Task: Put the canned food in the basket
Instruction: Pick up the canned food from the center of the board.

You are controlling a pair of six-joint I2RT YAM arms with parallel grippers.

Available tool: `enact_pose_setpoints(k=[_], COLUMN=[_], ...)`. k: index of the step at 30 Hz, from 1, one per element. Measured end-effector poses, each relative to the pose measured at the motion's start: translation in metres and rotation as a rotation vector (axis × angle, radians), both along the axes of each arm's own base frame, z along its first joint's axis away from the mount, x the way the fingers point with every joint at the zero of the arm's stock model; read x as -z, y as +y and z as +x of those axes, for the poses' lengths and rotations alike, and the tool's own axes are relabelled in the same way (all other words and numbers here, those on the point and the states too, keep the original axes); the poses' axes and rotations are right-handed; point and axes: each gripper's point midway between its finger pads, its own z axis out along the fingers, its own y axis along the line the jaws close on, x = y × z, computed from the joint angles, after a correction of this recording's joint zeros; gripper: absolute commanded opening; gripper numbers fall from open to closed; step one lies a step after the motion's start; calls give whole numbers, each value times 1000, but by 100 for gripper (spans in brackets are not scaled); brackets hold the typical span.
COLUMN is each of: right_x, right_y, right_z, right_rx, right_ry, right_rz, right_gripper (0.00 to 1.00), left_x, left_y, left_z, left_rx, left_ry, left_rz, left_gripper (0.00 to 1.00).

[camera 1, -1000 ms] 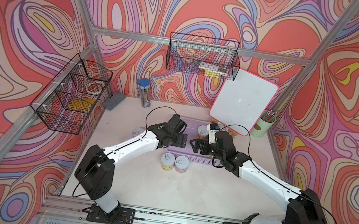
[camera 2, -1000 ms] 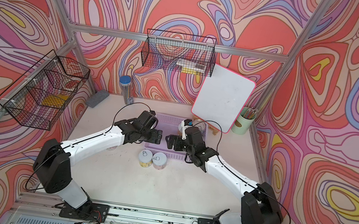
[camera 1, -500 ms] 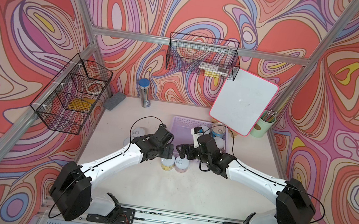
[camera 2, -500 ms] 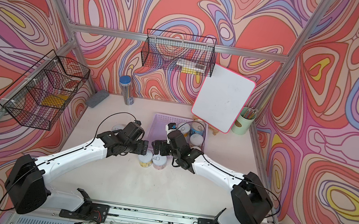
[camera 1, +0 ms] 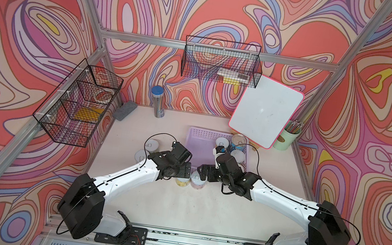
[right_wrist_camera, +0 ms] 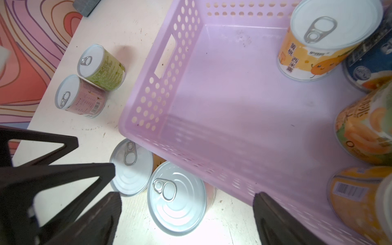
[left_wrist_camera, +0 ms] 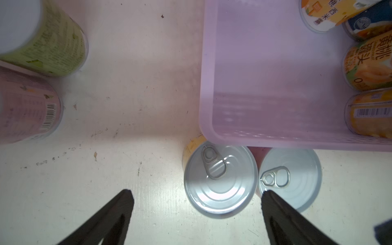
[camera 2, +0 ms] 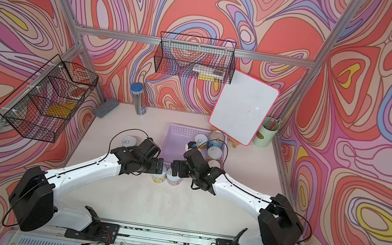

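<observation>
Lavender basket (camera 1: 201,142) sits mid-frame in both top views, four cans (camera 1: 222,142) lined up along its right side. Just below it, left gripper (left_wrist_camera: 196,194) and right gripper (right_wrist_camera: 186,197) face each other, both spread wide, pinching nothing, hovering over two tins (camera 1: 182,181) side by side at the basket's lower edge. Two more tins (camera 1: 152,145) stand off to its left.

Blue-label can (right_wrist_camera: 375,67) half out of frame
</observation>
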Motion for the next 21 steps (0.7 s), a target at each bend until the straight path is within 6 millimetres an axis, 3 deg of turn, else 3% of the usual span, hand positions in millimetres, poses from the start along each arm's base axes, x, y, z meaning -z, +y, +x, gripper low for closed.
enact_pose_setpoints(k=[5,12,21], right_x=[-4,-27,-42], right_y=[-4,-12,-29], right_z=[2,-2,-9], right_rx=[-48,-123,-169], right_ry=[37,38,26], right_rz=[43,93,63], right_gripper=[98,98,98], left_x=[7,7,12], left_y=[-2,-11,-17], left_z=[0,6,14], left_rx=[-40,-76,-119], left_ry=[19,16,20], left_rz=[10,14,39], left_gripper=[99,98,97])
